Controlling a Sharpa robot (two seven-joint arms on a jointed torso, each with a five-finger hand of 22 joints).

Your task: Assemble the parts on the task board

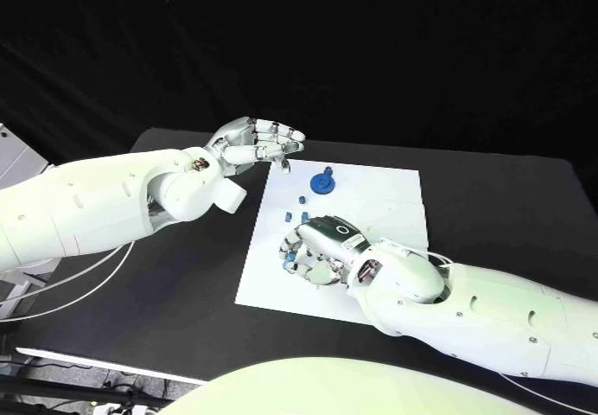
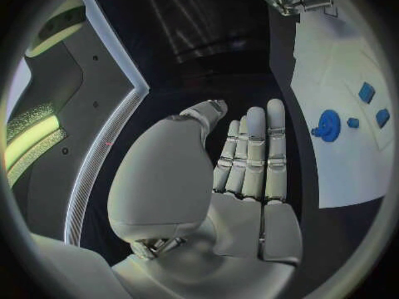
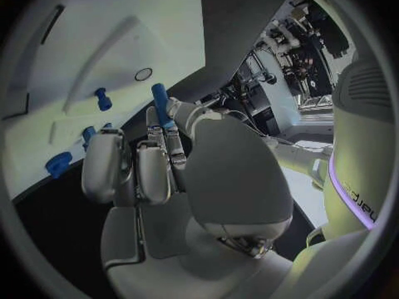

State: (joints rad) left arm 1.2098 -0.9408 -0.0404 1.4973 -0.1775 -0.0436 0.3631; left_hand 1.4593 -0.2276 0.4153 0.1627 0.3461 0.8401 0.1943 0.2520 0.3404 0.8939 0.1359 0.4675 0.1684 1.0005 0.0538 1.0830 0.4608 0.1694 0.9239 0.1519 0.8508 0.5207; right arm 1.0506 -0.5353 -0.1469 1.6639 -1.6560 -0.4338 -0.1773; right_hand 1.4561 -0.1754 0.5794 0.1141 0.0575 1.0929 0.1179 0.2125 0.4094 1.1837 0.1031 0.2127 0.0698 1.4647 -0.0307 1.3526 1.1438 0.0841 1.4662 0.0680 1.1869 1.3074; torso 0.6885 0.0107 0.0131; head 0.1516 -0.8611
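my right hand (image 1: 327, 251) is held well above the near part of the white task board (image 1: 386, 194). in the right wrist view its fingers (image 3: 158, 169) are curled in, and a long blue peg (image 3: 161, 106) is pinched between the thumb and a finger. the peg sticks out past my fingertips, its long way running straight on from my fingers and out over the board.

from my right hand, looking down from my head, the round blue part (image 1: 323, 182) sits at about 12 o'clock, near the far edge of the board. a few small blue pieces (image 1: 296, 210) lie between it and my hand, just beside my fingertips, at about 11 o'clock. i think the peg has to go somewhere up that way, so my hand would have to go toward 12 o'clock. i can't tell which hole it fits.

my left hand (image 1: 258, 142) floats off the board's far left corner. its fingers (image 2: 258, 149) lie straight, side by side, and hold nothing. the round blue part (image 2: 328, 125) is near it too, at about 4 o'clock from it in the head view, but my right hand has the peg.
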